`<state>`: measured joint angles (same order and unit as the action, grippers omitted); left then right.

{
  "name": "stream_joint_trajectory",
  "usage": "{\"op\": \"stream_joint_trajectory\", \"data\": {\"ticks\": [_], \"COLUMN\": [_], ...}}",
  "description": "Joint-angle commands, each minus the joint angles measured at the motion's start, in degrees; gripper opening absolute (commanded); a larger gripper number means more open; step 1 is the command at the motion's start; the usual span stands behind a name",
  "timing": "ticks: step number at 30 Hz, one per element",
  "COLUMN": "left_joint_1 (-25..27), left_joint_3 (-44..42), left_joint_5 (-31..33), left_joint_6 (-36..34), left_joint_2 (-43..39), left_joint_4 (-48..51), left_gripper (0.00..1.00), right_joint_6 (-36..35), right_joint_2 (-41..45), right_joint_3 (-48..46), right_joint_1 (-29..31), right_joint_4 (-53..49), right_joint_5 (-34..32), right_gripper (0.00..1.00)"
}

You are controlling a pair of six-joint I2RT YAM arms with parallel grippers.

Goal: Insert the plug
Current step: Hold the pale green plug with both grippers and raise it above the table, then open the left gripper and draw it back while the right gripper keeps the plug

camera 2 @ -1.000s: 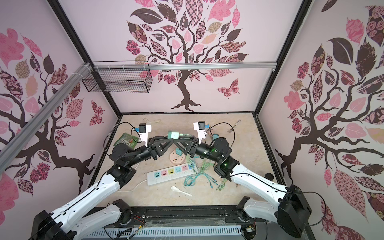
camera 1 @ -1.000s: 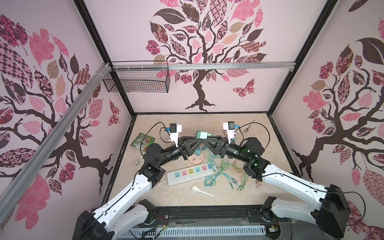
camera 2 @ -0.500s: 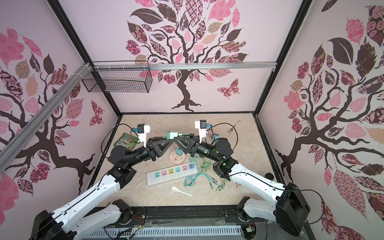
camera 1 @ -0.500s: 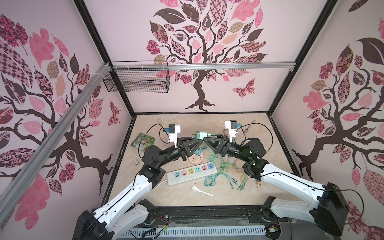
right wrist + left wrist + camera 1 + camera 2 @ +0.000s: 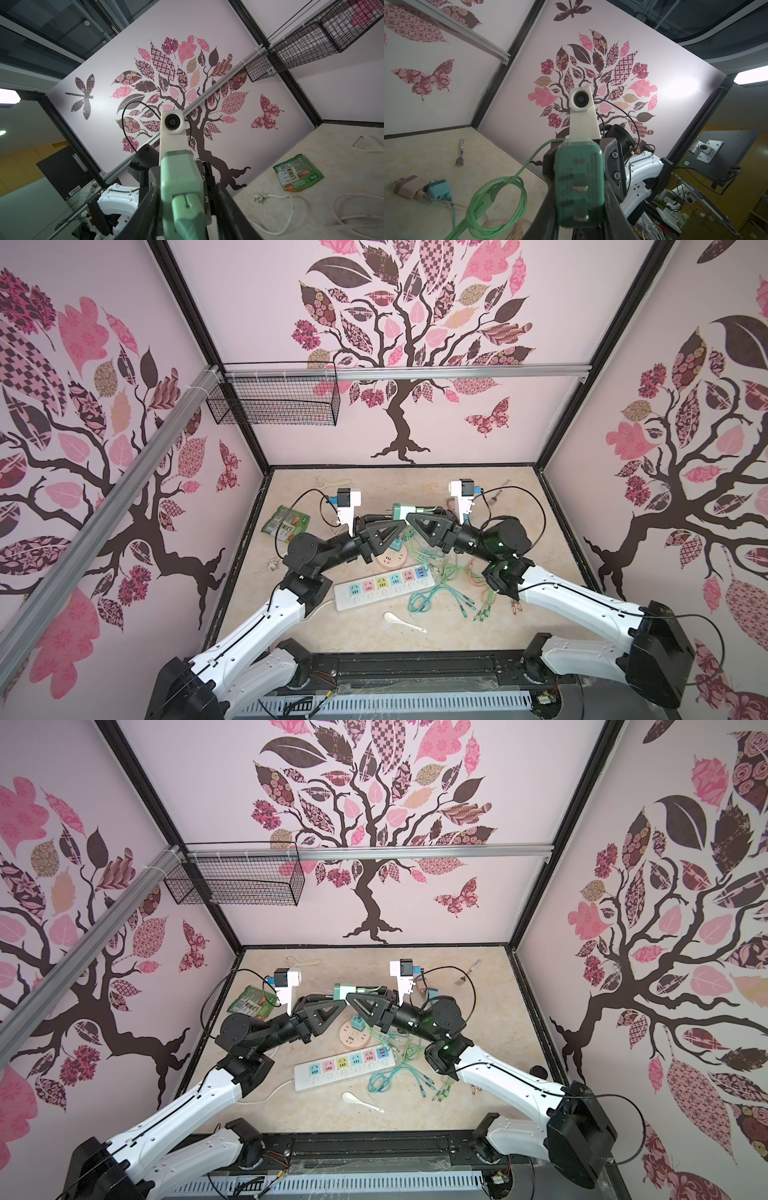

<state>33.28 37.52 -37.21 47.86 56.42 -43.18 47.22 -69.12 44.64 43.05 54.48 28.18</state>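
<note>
A mint-green plug (image 5: pixel 400 512) (image 5: pixel 343 991) hangs in mid-air over the table's middle, between both grippers. My left gripper (image 5: pixel 397 527) (image 5: pixel 579 197) is shut on it, and its two metal prongs (image 5: pixel 579 188) face the left wrist camera. My right gripper (image 5: pixel 410 520) (image 5: pixel 185 199) straddles the plug's cable end (image 5: pixel 182 199). One of its fingers touches the plug while the other stands a little off it, so it is open. The plug's green cable (image 5: pixel 500 187) loops down to the table. A white power strip (image 5: pixel 386 587) (image 5: pixel 345 1067) lies below, nearer the front.
A round pink socket (image 5: pixel 392 559) sits under the grippers. Tangled green and orange cables (image 5: pixel 449 585) spread right of the strip. A white spoon (image 5: pixel 399 619) lies at the front, a snack packet (image 5: pixel 286 522) left, a fork (image 5: pixel 494 499) back right. Pink and blue adapters (image 5: pixel 411 187) lie nearby.
The right gripper's jaws have narrowed around the plug's cable end. The left gripper keeps its hold, and the plug stays at about the same spot.
</note>
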Motion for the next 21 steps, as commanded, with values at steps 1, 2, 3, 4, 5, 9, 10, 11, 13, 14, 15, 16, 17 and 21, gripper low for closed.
{"op": "stream_joint_trajectory", "data": {"ticks": [1,2,3,4,5,9,10,11,13,14,15,16,17,21], "left_joint_1": [0.43,0.45,0.45,0.56,0.56,0.56,0.59,0.58,0.70,0.65,0.65,0.65,0.72,0.69], "left_joint_3": [-1.45,-1.40,-1.40,-1.31,-1.19,-1.05,-1.05,-1.02,-1.01,-0.91,-0.81,-0.74,-0.63,-0.68], "left_joint_5": [-1.46,-1.46,-1.39,-1.37,-1.37,-1.37,-1.37,-1.37,-1.37,-1.37,-1.52,-1.80,-2.02,-1.97], "left_joint_6": [0.92,0.97,1.09,1.18,1.27,2.02,2.15,2.24,2.50,2.72,2.75,2.77,2.62,1.18], "left_joint_2": [0.17,0.17,0.32,0.43,0.59,1.34,1.56,1.77,1.99,2.07,2.20,2.25,2.21,0.97], "left_joint_4": [-3.32,-3.52,-3.66,-3.63,-3.67,-4.50,-4.69,-4.73,-4.61,-4.25,-3.71,-3.36,-2.87,0.75], "left_gripper": [0.00,0.00,0.00,0.00,0.00,0.00,0.00,0.00,0.00,0.00,0.00,0.01,0.04,0.19], "right_joint_6": [0.93,1.15,1.37,1.62,1.77,1.52,1.39,1.04,-0.08,-0.67,-1.30,-1.81,-2.36,-5.53], "right_joint_2": [-1.18,-1.30,-1.56,-1.87,-2.14,-2.60,-2.43,-2.17,-1.40,-1.05,-0.65,-0.36,-0.02,1.71], "right_joint_3": [2.63,2.77,2.99,3.15,3.30,3.61,3.61,3.61,3.69,3.86,4.04,4.20,4.42,5.01], "right_joint_1": [0.09,0.18,0.14,0.17,0.23,0.80,0.76,0.78,0.76,0.74,0.75,0.81,0.73,0.81], "right_joint_4": [3.73,4.04,4.24,4.45,4.73,4.74,4.53,4.13,2.42,1.48,0.36,-0.71,-2.34,-9.00], "right_joint_5": [1.28,1.61,2.06,2.63,3.27,4.43,4.40,4.23,3.77,3.59,3.38,3.09,2.47,0.63], "right_gripper": [0.45,0.44,0.44,0.44,0.44,0.41,0.39,0.37,0.34,0.32,0.31,0.29,0.26,0.21]}}
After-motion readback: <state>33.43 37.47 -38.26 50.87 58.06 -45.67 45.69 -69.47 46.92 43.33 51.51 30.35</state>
